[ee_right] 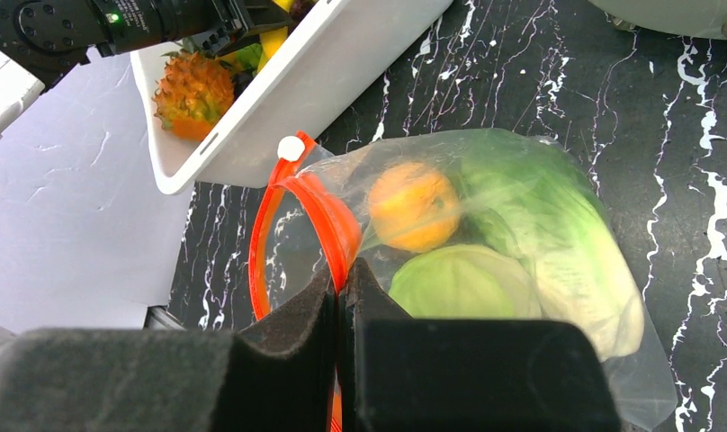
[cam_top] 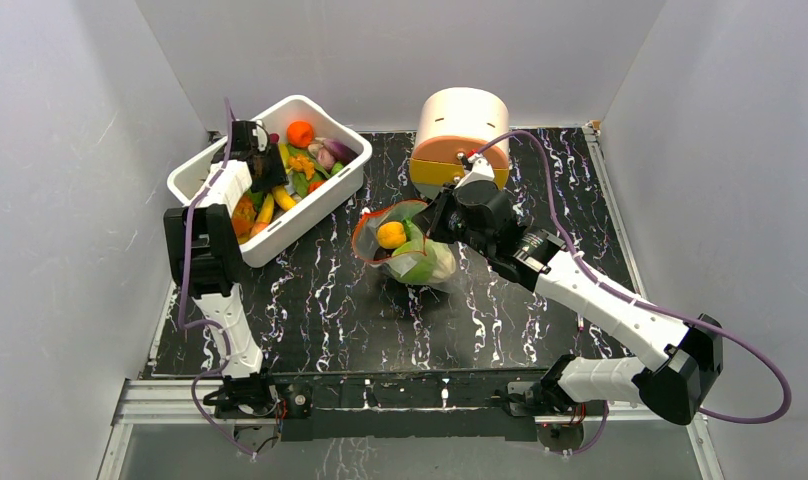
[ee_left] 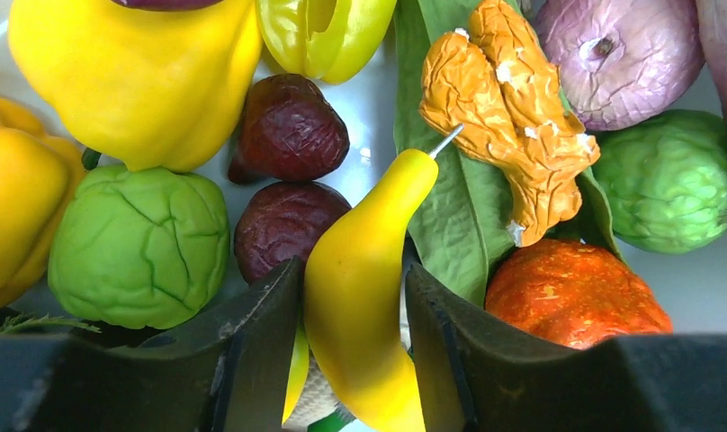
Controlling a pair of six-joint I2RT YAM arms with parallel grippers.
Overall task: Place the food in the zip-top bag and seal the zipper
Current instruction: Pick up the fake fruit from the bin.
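Top external: left gripper [cam_top: 265, 165] down inside white tub [cam_top: 310, 218] at back left, among loose food [cam_top: 300, 133]. Right gripper [cam_top: 420, 227] out over black marbled table [cam_top: 320, 300], at the mouth of zip-top bag [cam_top: 432, 266], just in front of round cream-and-orange box [cam_top: 460, 140]. Bag held up by its rim mid-field, well apart from left gripper, mouth gaping toward tub. Left wrist: fingers half closed, one on each flank of yellow curved piece [ee_left: 369, 234], touching both sides. Pale-green cabbage [ee_left: 139, 247] just left of it; dark red pieces [ee_left: 283, 229], green leaf [ee_left: 450, 216] and orange-red gourd [ee_left: 571, 292] close round. Right wrist: fingers pressed together, pinching zipper [ee_right: 331, 211] on the near rim. Bag directly ahead of fingertips, holding orange round piece [ee_right: 414, 205], second cabbage [ee_right: 463, 283] and lettuce [ee_right: 567, 243]. Far rim free, mouth open.
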